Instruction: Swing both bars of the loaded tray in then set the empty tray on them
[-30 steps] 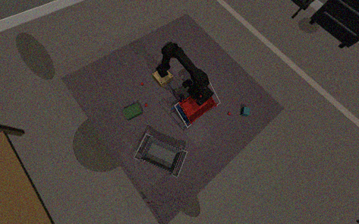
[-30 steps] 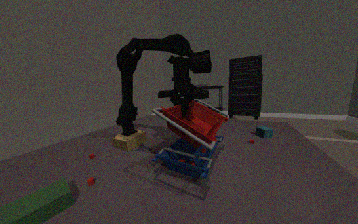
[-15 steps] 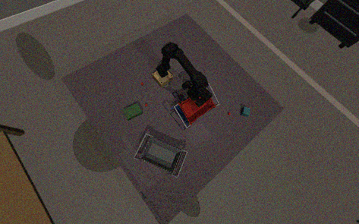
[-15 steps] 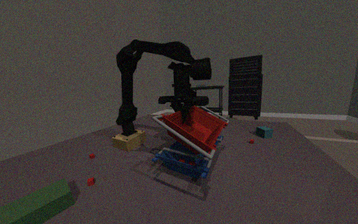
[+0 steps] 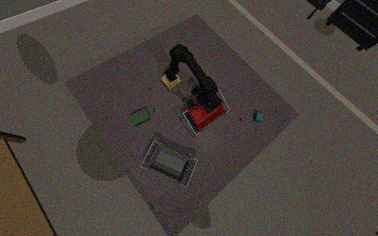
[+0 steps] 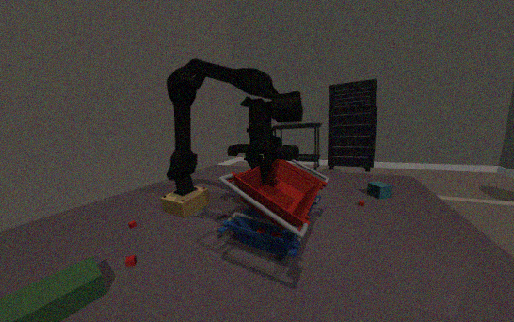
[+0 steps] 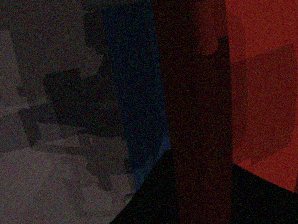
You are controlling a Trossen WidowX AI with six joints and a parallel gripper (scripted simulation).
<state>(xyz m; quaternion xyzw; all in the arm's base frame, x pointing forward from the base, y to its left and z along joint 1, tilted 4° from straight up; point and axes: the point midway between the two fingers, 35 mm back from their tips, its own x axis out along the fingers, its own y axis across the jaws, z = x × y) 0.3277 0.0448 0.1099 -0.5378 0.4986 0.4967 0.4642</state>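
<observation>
The empty red tray hangs strongly tilted, its right front corner low in the exterior view, with a white wire bar at each end. My gripper is shut on its side wall. The loaded blue tray stands under it, with small red blocks inside. A light wire bar shows at the blue tray's near end; the red tray hides part of it. The blue tray's far end and other bar are mostly hidden. Contact between the trays cannot be told.
A dark grey tray with two light bars stands apart in the top view. A green block and a teal block stand to either side. Several small red cubes lie loose, one near the teal block.
</observation>
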